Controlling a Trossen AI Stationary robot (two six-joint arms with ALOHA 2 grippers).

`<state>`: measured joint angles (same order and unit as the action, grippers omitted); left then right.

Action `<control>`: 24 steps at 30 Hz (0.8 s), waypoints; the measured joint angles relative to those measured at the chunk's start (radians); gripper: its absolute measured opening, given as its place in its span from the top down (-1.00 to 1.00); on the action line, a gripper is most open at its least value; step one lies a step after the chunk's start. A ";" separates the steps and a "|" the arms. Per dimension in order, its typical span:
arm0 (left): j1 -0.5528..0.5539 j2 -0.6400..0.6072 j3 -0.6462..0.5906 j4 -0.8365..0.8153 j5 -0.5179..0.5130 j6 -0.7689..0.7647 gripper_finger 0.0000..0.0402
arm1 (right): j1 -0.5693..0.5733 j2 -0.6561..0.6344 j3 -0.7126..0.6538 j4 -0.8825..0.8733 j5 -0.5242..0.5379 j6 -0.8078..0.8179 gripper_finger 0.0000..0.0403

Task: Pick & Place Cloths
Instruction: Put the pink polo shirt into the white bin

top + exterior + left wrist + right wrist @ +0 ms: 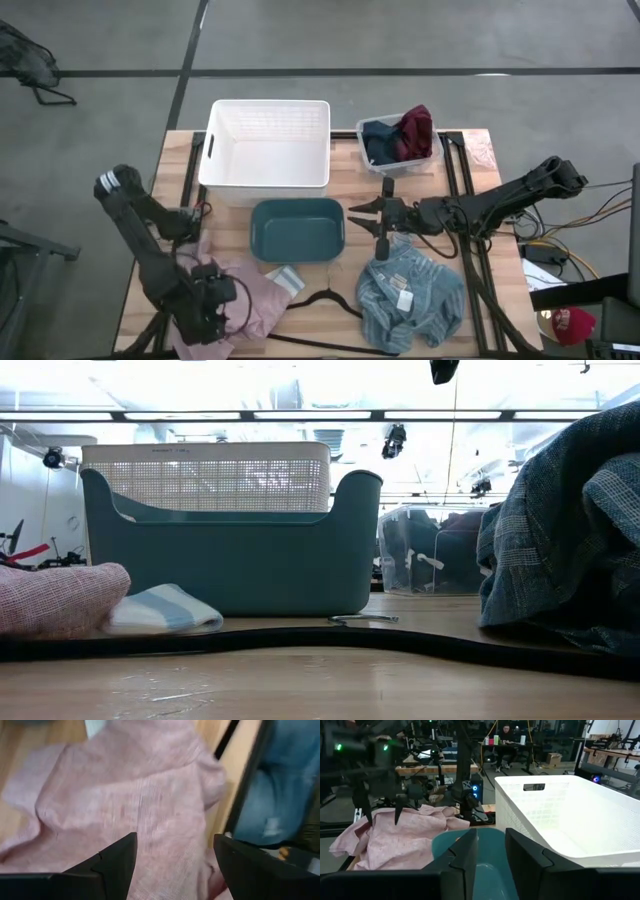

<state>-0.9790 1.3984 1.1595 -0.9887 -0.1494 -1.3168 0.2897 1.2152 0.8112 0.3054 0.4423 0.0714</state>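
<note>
The left gripper (212,308) hangs over the pale pink cloth (255,300) at the table's near left, its fingers (116,857) spread wide with the fabric between them but nothing gripped — this looks like the approach for a pick, and the next move calls for lowering onto a thick fold and closing there. The right gripper (365,211) waits above the table's middle, beside the teal bin (297,230), jaws parted a little and holding nothing. Just in front of it lies the blue striped cloth (412,296) with its white tag, and a black hanger (325,300) rests between the two garments. The white basket (265,150) looks empty, as does the teal bin — only the clear bin (395,146) holds anything, a navy cloth (381,140) and a maroon cloth (416,130).
</note>
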 joint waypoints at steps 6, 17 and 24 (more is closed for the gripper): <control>-0.006 0.127 -0.002 -0.004 0.040 -0.015 -0.33 | 0.000 0.000 0.000 0.000 0.000 0.000 0.54; 0.013 0.339 -0.001 0.001 0.160 0.047 -0.32 | 0.000 0.000 -0.003 0.002 0.002 -0.004 0.76; 0.031 0.406 0.003 0.007 0.166 0.133 -0.16 | 0.000 0.000 -0.004 0.007 0.002 -0.004 0.84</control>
<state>-0.9482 1.8046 1.1625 -0.9814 0.0170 -1.1836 0.2893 1.2153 0.8074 0.3119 0.4438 0.0669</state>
